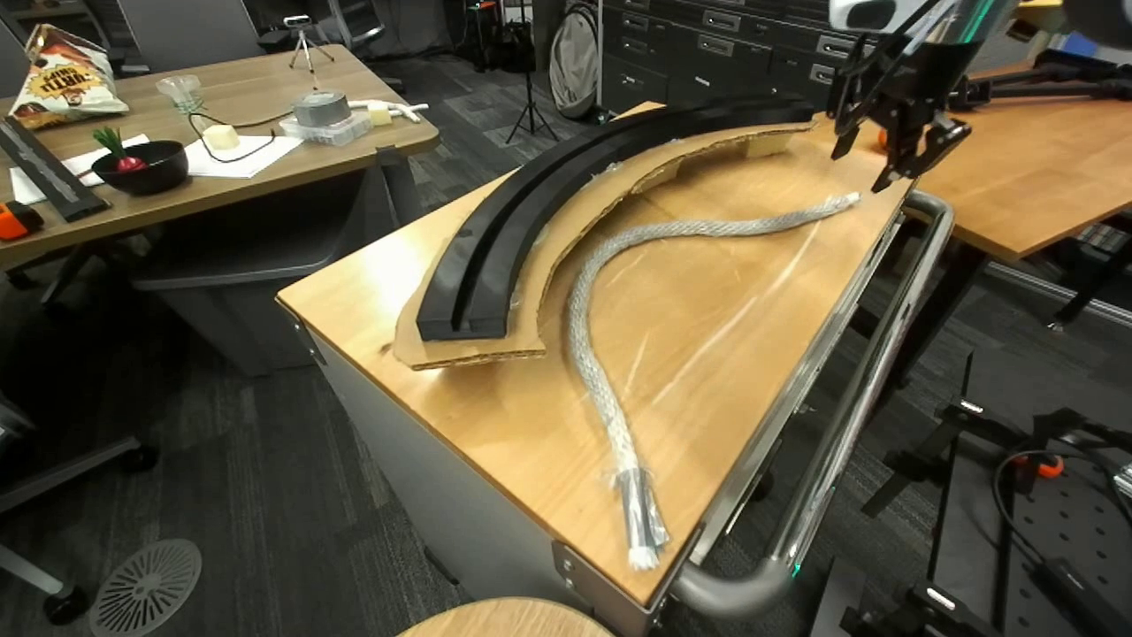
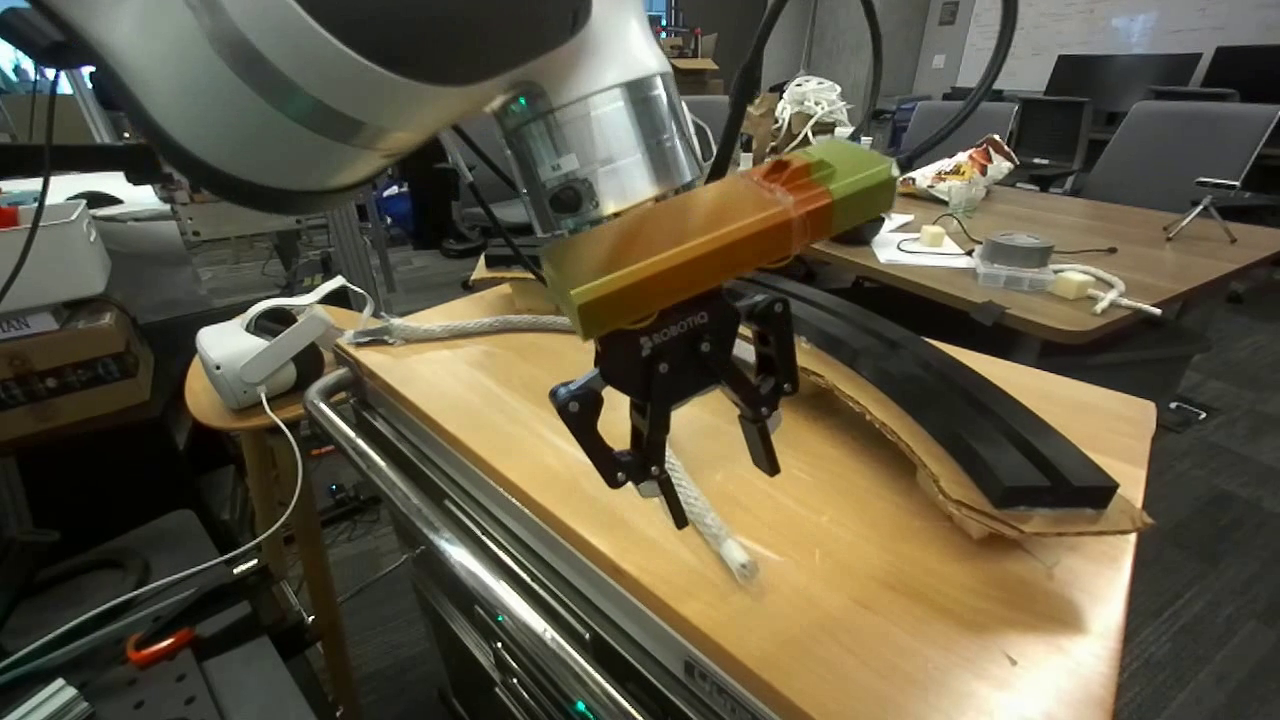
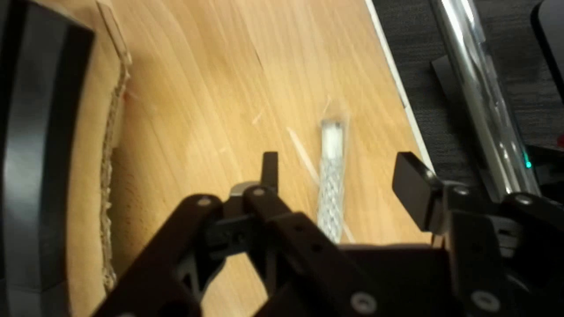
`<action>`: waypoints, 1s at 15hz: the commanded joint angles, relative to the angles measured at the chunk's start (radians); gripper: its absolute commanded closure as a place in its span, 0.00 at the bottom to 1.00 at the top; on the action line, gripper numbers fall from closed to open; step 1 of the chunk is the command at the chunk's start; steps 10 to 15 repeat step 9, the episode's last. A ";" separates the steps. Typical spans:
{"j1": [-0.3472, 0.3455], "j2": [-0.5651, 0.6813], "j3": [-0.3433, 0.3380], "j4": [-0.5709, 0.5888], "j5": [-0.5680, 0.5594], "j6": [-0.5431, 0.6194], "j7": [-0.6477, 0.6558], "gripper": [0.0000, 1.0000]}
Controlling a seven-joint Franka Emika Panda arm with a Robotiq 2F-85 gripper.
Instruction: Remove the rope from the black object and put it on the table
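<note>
On the surface, in wrist view, rope lies right of track; dipping your parted pincer could snag it.

Downturned hand below the arm, its fingers well apart.

Chip bag and bowl on desk

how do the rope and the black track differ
The rope is pale and braided; the black track is dark with a lengthwise groove. The rope is thinner than the black track. The rope lies on the table, the black track on cardboard. Both are long and curved.
</note>
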 commanded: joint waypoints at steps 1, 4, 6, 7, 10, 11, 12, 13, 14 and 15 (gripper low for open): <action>-0.051 -0.248 -0.072 -0.119 -0.059 0.038 -0.080 0.03; -0.057 -0.409 -0.165 -0.176 -0.017 0.069 -0.207 0.00; -0.054 -0.311 -0.146 -0.109 -0.018 0.038 -0.171 0.00; -0.050 -0.344 -0.174 -0.107 -0.010 0.038 -0.204 0.00; -0.043 -0.373 -0.201 -0.107 -0.002 0.038 -0.231 0.00; -0.043 -0.373 -0.201 -0.107 -0.002 0.038 -0.231 0.00; -0.043 -0.373 -0.201 -0.107 -0.002 0.038 -0.231 0.00; -0.043 -0.373 -0.201 -0.107 -0.002 0.038 -0.231 0.00; -0.043 -0.373 -0.201 -0.107 -0.002 0.038 -0.231 0.00; -0.043 -0.373 -0.201 -0.107 -0.002 0.038 -0.231 0.00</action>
